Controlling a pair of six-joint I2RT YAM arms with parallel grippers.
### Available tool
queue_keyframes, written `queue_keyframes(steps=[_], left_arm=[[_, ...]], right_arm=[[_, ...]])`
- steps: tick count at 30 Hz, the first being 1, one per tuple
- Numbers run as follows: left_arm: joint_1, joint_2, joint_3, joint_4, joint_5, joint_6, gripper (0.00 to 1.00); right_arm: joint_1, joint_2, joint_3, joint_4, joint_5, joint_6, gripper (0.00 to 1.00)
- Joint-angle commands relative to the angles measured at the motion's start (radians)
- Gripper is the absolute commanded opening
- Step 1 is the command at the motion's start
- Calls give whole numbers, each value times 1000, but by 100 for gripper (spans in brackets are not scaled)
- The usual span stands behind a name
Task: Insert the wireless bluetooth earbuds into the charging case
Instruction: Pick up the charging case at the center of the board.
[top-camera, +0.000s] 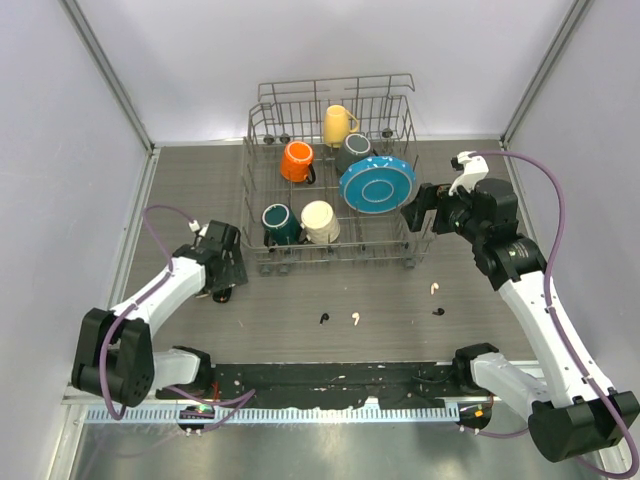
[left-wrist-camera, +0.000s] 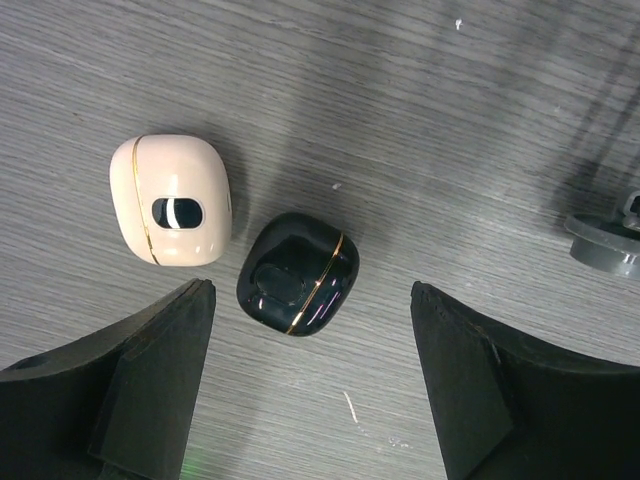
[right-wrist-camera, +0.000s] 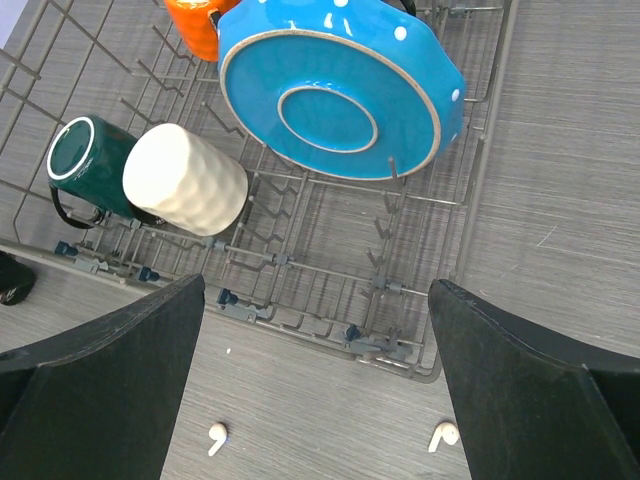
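Two charging cases lie shut on the table in the left wrist view: a cream case (left-wrist-camera: 170, 200) and, to its right, a glossy black case (left-wrist-camera: 298, 273) with a gold seam. My left gripper (left-wrist-camera: 312, 290) hovers open just above the black case, touching nothing. Four earbuds lie loose in front of the rack: white ones (top-camera: 356, 319) (top-camera: 433, 288) and black ones (top-camera: 323, 319) (top-camera: 439, 312). My right gripper (right-wrist-camera: 317, 288) hangs open over the rack's front edge, and both white earbuds (right-wrist-camera: 216, 436) (right-wrist-camera: 443, 435) lie below it. In the top view the left gripper (top-camera: 225, 265) partly hides the cases.
A grey wire dish rack (top-camera: 330, 255) stands mid-table holding a blue plate (right-wrist-camera: 340, 90), a cream mug (right-wrist-camera: 185, 180), a green mug (right-wrist-camera: 85, 160), an orange mug (top-camera: 297, 160), a yellow mug (top-camera: 338, 125) and a grey mug (top-camera: 352, 150). A rack foot (left-wrist-camera: 605, 240) sits right of the cases.
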Motion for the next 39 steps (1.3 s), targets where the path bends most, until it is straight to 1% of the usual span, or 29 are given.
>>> queue_keyframes(steps=[1,12,14,15,16,17,20,23,24,25,31,35,36,39], left_arm=[[-2,15,39,9,-6,-2,84],[1,75,9,62,34,-35,84],[1,82,6,67,39,-39,83],[1,87,4,68,42,-41,82],[1,92,1,72,43,-42,78],[1,93,-5,78,45,-45,76],[1,89,-18,85,54,-58,74],[1,66,-30,87,62,-71,69],[0,58,-33,88,66,-78,64],[0,43,-42,90,71,-82,62],[1,-8,-74,101,86,-108,54],[1,-26,-80,105,73,-116,55],[0,-27,-80,105,60,-116,62],[1,-20,-77,107,25,-116,71]], right_arm=[[8,-23,7,43,21,-15,99],[10,-24,4,43,21,-15,99],[8,-24,2,42,21,-13,99],[10,-26,2,43,21,-13,99],[10,-27,1,43,21,-12,99],[11,-29,-1,42,21,-13,99],[10,-29,-1,40,21,-10,99],[11,-33,-3,42,23,-9,99],[11,-40,-4,42,21,-10,99],[13,-40,-4,42,21,-10,99],[21,-56,-6,32,21,-7,99],[25,-67,-12,31,26,-7,99],[25,-69,-13,31,24,-7,99],[25,-73,-15,28,29,-9,99]])
